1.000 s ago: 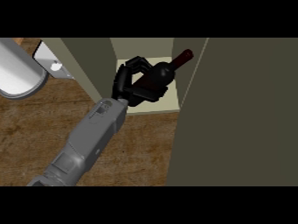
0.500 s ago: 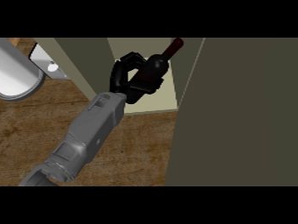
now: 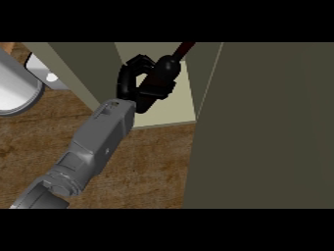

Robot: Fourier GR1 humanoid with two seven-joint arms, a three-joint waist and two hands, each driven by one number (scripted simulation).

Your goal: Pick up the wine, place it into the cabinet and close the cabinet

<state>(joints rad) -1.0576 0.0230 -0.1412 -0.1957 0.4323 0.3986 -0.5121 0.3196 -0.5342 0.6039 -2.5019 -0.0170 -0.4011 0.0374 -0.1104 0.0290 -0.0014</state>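
**Ann:** Right side first, and it's all cabinet door [image 3: 271, 127], a tall olive panel swung open and running from top to bottom of the view.

**Ben:** Below and to the left of it is the brown wooden tabletop [image 3: 140, 171]. The cabinet [image 3: 83, 63] stands on it, with its olive side wall on the left and a pale inner floor [image 3: 171, 112] showing between that wall and the door.

**Ann:** Here's the grey forearm [image 3: 93, 144], in from the lower left corner and slanting up and to the right, straight at the opening.

**Ben:** Up at the left edge there's a big white cylinder [image 3: 7, 88] standing upright, well apart from the arm.

**Ann:** And the robot hand [image 3: 146, 86]?

**Ben:** It's black and clenched around the wine bottle [image 3: 177, 56], with its fingers [image 3: 126, 78] curled on the left side. It sits over the pale floor, inside the opening.

**Ann:** So the bottle is in the cabinet's mouth, between the side wall and the open door. It's tilted, with its dark red neck [image 3: 184, 48] pointing up and to the right, close to the door's edge.

**Ben:** Most of the body is hidden by the hand, so I can't tell whether the base touches the floor.

**Ann:** Smallest of all is a little white piece [image 3: 45, 71] tucked between the cylinder and the cabinet wall. It's too small to name.
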